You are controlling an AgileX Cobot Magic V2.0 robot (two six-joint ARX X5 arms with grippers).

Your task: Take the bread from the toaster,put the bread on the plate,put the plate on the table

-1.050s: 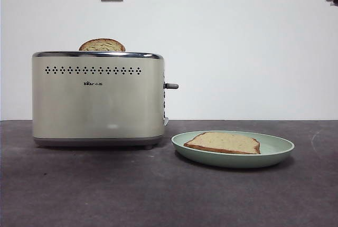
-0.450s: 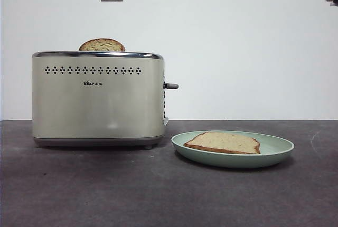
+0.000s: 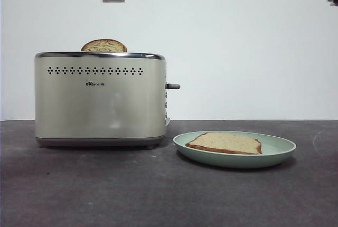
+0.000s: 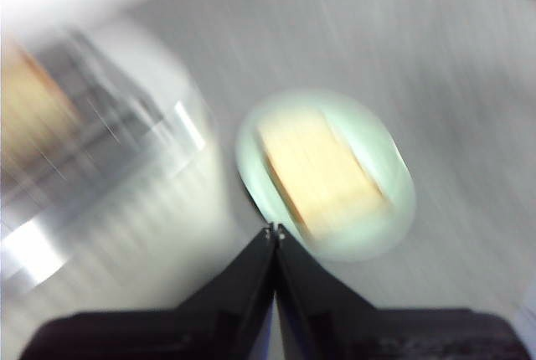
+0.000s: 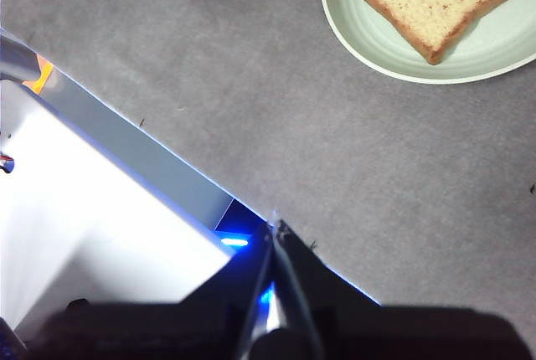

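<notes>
The flat golden-tan bread slice (image 3: 224, 143) lies on the round pale mint-green plate (image 3: 280, 149), which rests on the matte dark grey table (image 3: 105, 190) just beside the boxy cream-beige toaster (image 3: 100, 99). A browner domed slice (image 3: 104, 46) stands in a toaster slot. The left gripper (image 4: 275, 231) is above the plate, jaws closed and empty, its view blurred. The right gripper (image 5: 275, 228) is above bare table, jaws closed and empty.

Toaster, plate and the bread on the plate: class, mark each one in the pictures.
toaster (image 3: 100, 100), front view, on its front panel
plate (image 3: 277, 148), front view, on its bare inner rim
bread (image 3: 226, 142), front view, on its pale face
</notes>
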